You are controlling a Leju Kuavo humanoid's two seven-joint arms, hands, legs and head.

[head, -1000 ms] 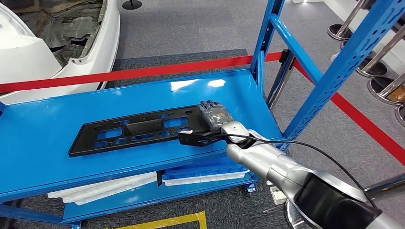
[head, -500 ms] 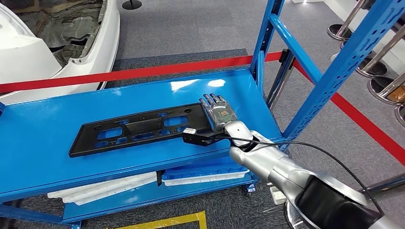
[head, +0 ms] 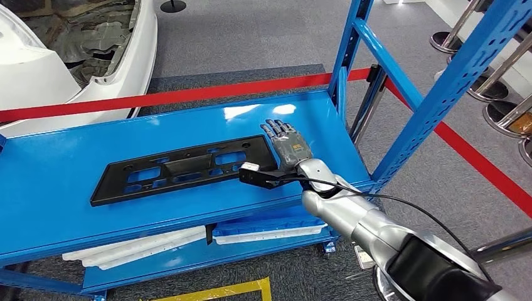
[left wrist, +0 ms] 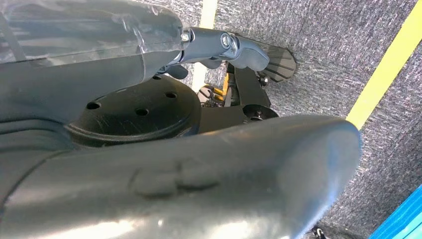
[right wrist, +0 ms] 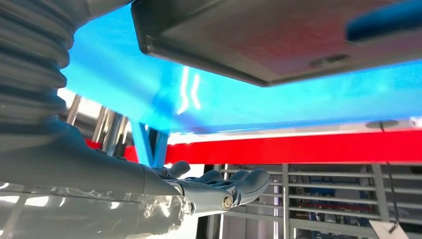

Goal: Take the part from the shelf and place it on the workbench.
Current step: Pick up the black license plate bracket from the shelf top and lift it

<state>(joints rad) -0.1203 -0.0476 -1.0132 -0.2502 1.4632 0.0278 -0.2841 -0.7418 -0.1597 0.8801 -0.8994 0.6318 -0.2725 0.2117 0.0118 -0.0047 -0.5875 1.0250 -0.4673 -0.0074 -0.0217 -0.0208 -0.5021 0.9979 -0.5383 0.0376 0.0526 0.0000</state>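
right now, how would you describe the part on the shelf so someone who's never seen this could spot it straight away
Find the blue metal shelf in front of the red barrier tape. On its top level lies the part, a long flat black plastic panel with rectangular cut-outs, its right end beside the right hand. It is the sole black thing there; the white parts lie on the level below.

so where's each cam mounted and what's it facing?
Head view: high on the body, looking down at the blue shelf, black part and right hand.
Left wrist view: arm hanging, facing grey floor; dark body parts fill it.
Right wrist view: behind the right hand, low over the shelf.
Shared: shelf, part, right hand.
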